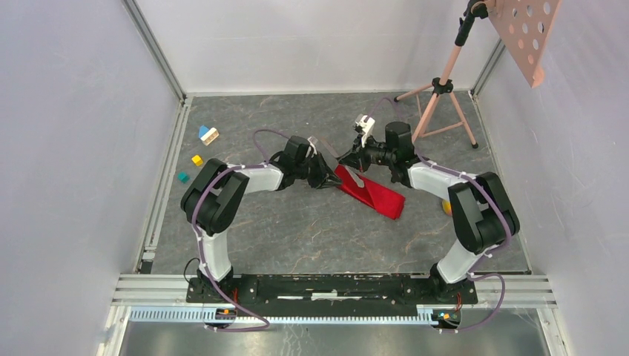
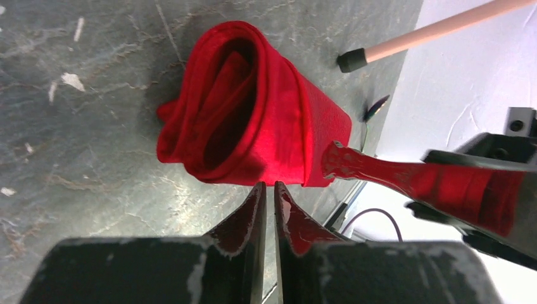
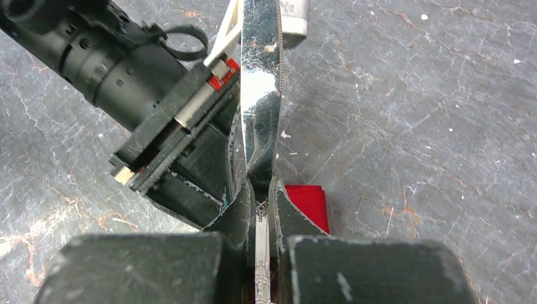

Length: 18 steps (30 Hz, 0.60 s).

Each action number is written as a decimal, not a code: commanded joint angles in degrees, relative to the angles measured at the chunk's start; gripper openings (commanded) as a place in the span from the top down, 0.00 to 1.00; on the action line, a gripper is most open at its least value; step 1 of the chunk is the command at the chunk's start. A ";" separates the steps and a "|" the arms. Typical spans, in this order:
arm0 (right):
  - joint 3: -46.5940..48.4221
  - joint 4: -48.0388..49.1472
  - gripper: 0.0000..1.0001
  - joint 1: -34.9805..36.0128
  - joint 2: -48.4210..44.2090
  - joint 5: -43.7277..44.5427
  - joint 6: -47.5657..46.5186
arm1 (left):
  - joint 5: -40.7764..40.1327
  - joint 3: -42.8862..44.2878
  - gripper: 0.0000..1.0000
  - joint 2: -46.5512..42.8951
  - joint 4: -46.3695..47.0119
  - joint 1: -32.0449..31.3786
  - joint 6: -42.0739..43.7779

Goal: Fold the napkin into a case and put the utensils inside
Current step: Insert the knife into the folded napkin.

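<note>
Lying at left pincer's (image 2: 266, 187) tips: case (image 2: 278, 120)

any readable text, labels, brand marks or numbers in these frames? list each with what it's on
No text can be read in any view.
On the white label at the top edge of the right wrist view: dark marks, cut off and too blurred to read.
On the knife handle: embossed ornament, no letters I can make out.
On the case and the toy blocks: no print visible.
</note>
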 commanded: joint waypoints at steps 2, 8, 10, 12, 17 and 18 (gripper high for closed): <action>3.71 4.59 1.00 1.16 2.39 -2.21 -0.32 | -0.45 2.21 0.85 2.27 0.92 0.76 -1.41; 5.80 1.28 0.99 1.32 4.97 -2.85 -3.74 | -0.44 2.05 0.87 3.37 0.10 1.46 -0.61; 6.98 -1.21 0.99 1.43 5.60 -2.47 -5.54 | -0.78 1.69 0.87 3.33 -0.15 1.66 -0.50; 7.49 -2.67 0.99 1.41 6.13 -2.43 -6.72 | -0.74 1.38 0.87 3.59 -0.17 1.89 -0.49; 8.70 -5.61 0.99 1.44 7.44 -2.53 -9.48 | -0.81 1.25 0.87 4.17 -0.41 2.04 -0.46; 8.94 -6.16 0.99 1.46 7.69 -2.56 -9.88 | -0.90 1.25 0.87 4.25 -0.44 2.08 -0.40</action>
